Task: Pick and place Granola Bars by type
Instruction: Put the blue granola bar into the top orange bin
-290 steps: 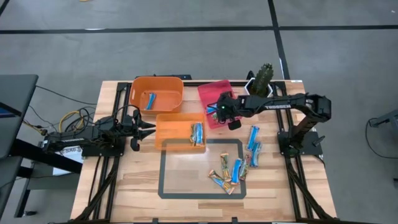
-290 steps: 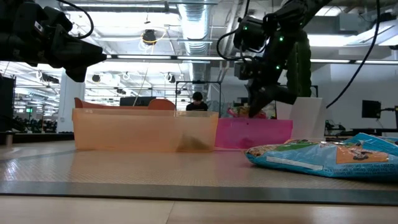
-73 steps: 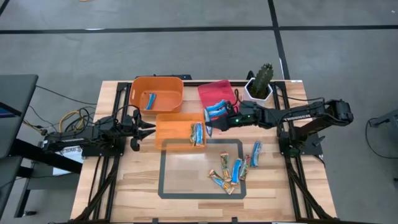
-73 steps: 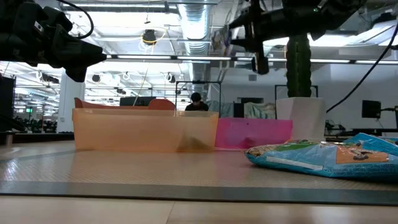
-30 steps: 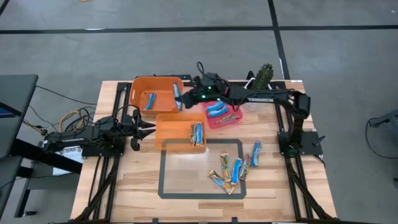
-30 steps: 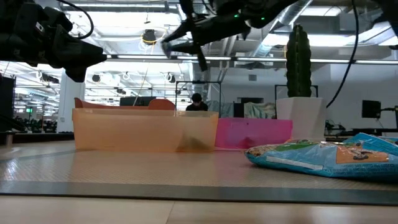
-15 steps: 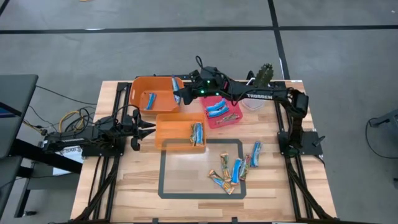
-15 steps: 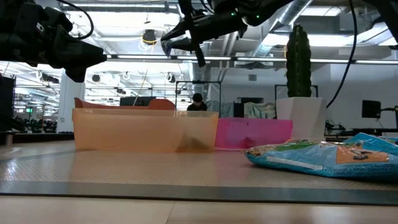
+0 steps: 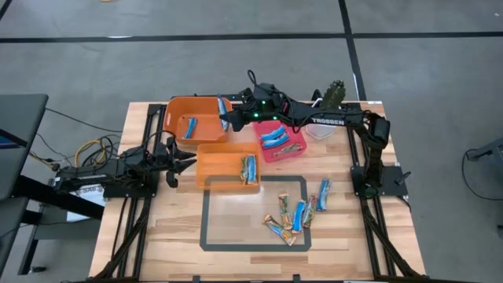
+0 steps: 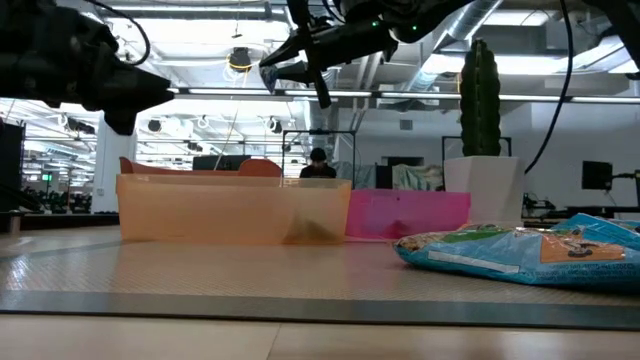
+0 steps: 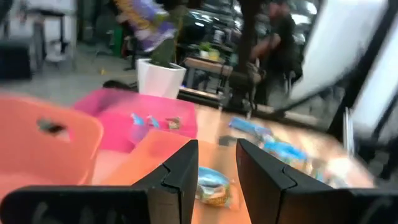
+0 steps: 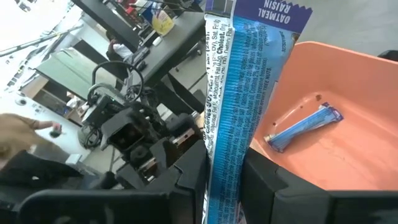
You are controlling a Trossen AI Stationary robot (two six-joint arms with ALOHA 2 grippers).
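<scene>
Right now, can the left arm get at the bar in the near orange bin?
Probably yes. The left gripper waits just beside the near bin, nothing lies between, and the bar sits uncovered at its far end.

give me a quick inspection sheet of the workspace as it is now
surface: wood table with a taped rectangle.
job's things: one blue bar in the right gripper; one blue bar in the far orange bin; bars in the near orange bin and the pink bin; loose bars on the table.
clutter: potted cactus.
grippers: right gripper shut on the bar above the far bin's edge; left gripper open, idle beside the near bin.
cables: wire bundle at the table's left edge.
surroundings: a person far behind.
</scene>
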